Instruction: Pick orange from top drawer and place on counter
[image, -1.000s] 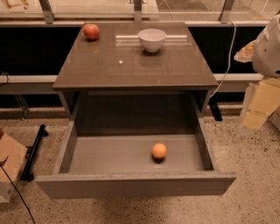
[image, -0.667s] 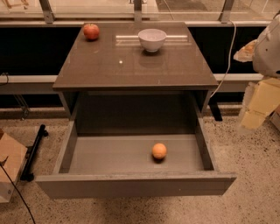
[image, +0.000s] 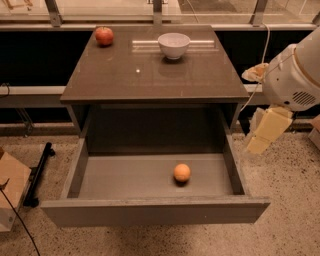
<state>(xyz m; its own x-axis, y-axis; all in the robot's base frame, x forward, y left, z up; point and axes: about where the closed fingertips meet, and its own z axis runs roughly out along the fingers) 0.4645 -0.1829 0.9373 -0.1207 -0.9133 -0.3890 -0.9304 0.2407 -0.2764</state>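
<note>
The orange lies on the grey bottom of the open top drawer, right of the middle and near the front panel. The dark brown counter is above the drawer. My gripper hangs at the right under the white arm joint. It is outside the drawer's right wall, above the floor, and well apart from the orange.
A red apple sits at the counter's back left and a white bowl at its back middle. A cardboard box and a black bar lie on the floor to the left. A cable hangs at the right.
My arm and gripper have moved left, closer to the drawer's right side, and slightly down. The orange, apple and bowl have not moved.
</note>
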